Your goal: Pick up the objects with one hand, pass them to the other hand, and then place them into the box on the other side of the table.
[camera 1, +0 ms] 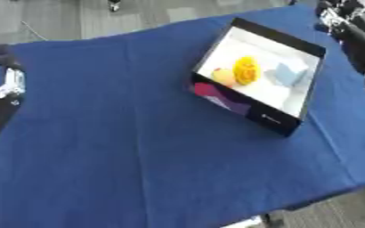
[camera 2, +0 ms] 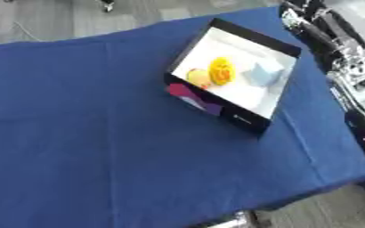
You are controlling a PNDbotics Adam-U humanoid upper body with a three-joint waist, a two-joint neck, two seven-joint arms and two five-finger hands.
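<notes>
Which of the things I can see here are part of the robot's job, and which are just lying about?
Part of the job:
- box, on the robot's right side of the table
- yellow object inside it
- smaller pale yellow object beside that
- light blue object, also inside

Just there:
- blue tablecloth
- grey floor beyond the table

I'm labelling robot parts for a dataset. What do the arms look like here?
The left arm, at the left edge: black casing with a silver-white section. The right arm, along the right edge: black links, silver joints. I cannot make out either robot hand.
</notes>
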